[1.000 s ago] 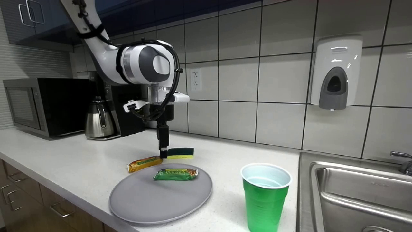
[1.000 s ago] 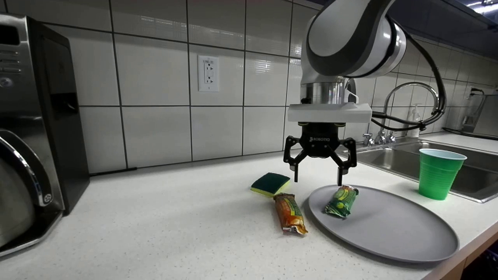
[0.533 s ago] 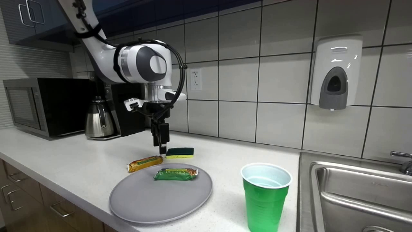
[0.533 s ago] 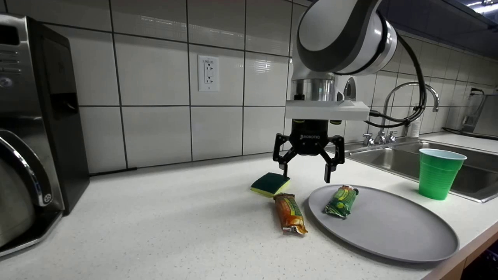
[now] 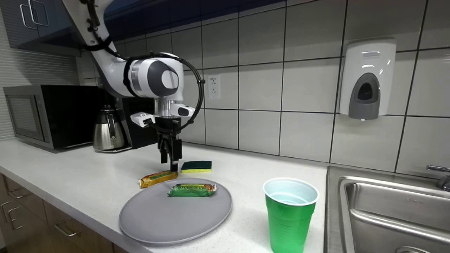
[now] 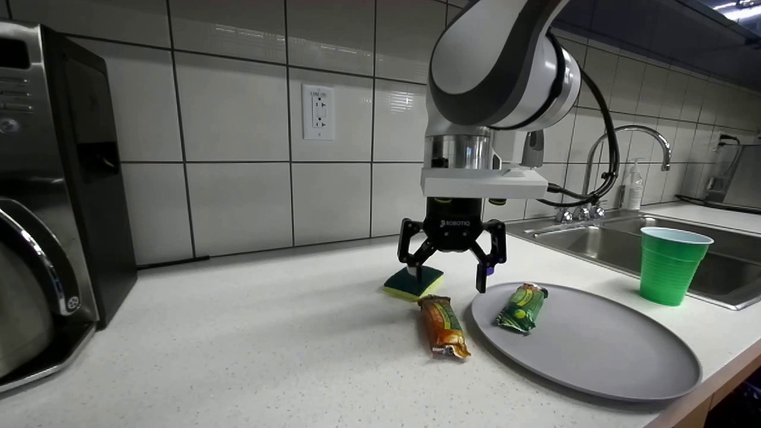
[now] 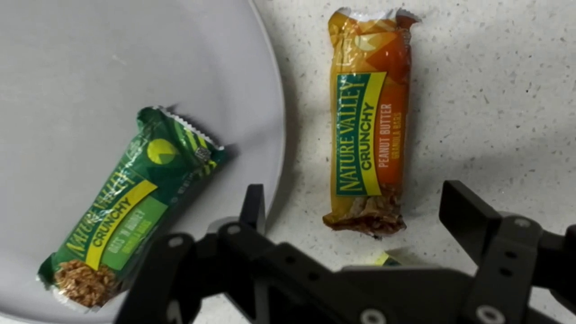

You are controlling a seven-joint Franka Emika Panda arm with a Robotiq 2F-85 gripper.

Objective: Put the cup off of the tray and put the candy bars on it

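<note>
White tiles [image 6: 232, 104] back the worktop [image 6: 250, 362], where the cup [image 6: 672, 273] stands off the tray [image 5: 158, 219], presumably to leave it free; the green bar [image 6: 523, 308] lies on it, the orange bar [image 7: 370, 126] just beside. Spread wide and empty, the hand [image 6: 450, 285] seems to touch nothing, poised near the orange bar's end, probably to straddle it.

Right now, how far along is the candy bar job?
Done: the green cup stands off the tray, which bears the green bar. In progress: the open hand hovers near the orange bar, apparently to grasp it. Left: moving that bar from counter to tray.
</note>
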